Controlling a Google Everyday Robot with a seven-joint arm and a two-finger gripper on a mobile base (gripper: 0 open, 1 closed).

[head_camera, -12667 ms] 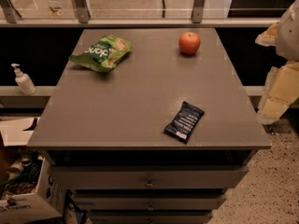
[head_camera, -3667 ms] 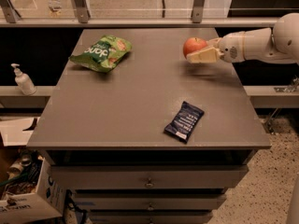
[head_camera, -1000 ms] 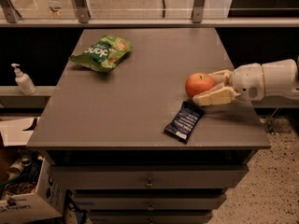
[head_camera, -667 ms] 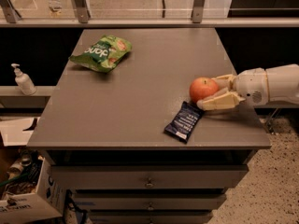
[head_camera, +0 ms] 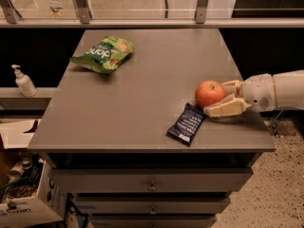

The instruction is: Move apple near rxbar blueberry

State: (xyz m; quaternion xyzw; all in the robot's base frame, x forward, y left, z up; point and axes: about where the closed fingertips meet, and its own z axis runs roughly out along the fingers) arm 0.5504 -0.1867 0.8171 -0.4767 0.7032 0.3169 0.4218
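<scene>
Apple sits between the jaws, at their tips, low over the tabletop; whether it touches the surface I cannot tell. The jaws reach in from the right edge and are closed on the apple, one cream finger behind it, the other under its near side. Just ahead of the lower jaw tip, toward the front edge, the rxbar blueberry lies flat, near the apple but apart from it. Well ahead of the jaws, at the far left corner, lies a green chip bag.
</scene>
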